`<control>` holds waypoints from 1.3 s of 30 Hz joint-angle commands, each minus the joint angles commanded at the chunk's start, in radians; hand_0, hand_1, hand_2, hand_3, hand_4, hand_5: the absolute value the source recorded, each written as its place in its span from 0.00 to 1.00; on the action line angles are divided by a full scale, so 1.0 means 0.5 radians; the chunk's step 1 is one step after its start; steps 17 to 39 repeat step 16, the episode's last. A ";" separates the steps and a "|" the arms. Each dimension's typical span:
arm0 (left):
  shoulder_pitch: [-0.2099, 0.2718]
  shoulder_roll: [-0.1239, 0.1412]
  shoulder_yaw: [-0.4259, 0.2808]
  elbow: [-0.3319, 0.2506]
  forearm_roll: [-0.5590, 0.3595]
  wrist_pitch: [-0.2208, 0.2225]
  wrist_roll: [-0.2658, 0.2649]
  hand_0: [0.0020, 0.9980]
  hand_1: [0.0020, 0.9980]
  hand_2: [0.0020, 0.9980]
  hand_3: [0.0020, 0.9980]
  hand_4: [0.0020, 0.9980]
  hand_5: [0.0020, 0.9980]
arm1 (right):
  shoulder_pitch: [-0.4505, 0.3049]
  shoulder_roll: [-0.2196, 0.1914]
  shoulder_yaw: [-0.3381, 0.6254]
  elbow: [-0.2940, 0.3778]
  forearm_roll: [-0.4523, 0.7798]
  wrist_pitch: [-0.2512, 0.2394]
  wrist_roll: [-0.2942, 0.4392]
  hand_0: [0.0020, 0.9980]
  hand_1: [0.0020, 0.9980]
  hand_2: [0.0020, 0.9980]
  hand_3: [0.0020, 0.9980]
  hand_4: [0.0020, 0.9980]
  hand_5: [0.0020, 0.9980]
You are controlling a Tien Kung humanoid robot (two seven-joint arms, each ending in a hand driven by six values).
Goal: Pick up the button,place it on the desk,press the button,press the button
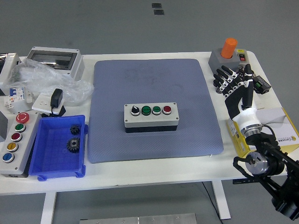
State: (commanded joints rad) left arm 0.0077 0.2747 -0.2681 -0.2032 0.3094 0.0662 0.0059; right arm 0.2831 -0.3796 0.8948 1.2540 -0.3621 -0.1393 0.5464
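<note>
Fingers [223, 77] of our right hand [232, 84] are spread and straight, holding nothing, with the palm raised just off the right edge of the blue-grey mat [154, 79], near the grey base with the orange knob [229, 47]. Our left hand is not in view. The four-button control box [150, 117] sits flat on the mat near its middle, well apart from the hand, showing a black selector, two green buttons and a red button [167, 110] in a row from left to right. We judge the box is already placed, so pressing is the step that concerns us. To do it well, we should bring the hand over the mat toward the box, curl the other fingers out of the way, and lead with a single fingertip so that only one cap is touched. We should come down straight from above, not at a slant, because the caps stand close together and a sideways push could slide the box on the mat. We cannot tell which button is meant, so we should centre carefully over the chosen cap.
</note>
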 joint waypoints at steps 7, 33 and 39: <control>-0.007 0.006 0.000 -0.001 0.007 0.001 0.010 0.59 0.63 0.60 0.61 0.58 0.30 | 0.003 0.004 -0.030 -0.002 0.035 0.003 0.002 0.80 0.71 0.75 0.76 1.00 1.00; -0.012 0.021 0.011 -0.001 0.006 0.002 0.013 0.59 0.63 0.60 0.61 0.58 0.30 | 0.013 0.003 -0.055 0.001 0.078 0.018 0.003 0.77 0.69 0.75 0.76 1.00 1.00; -0.012 0.021 0.011 -0.001 0.006 0.002 0.013 0.59 0.63 0.60 0.61 0.58 0.30 | 0.013 0.003 -0.055 0.001 0.078 0.018 0.003 0.77 0.69 0.75 0.76 1.00 1.00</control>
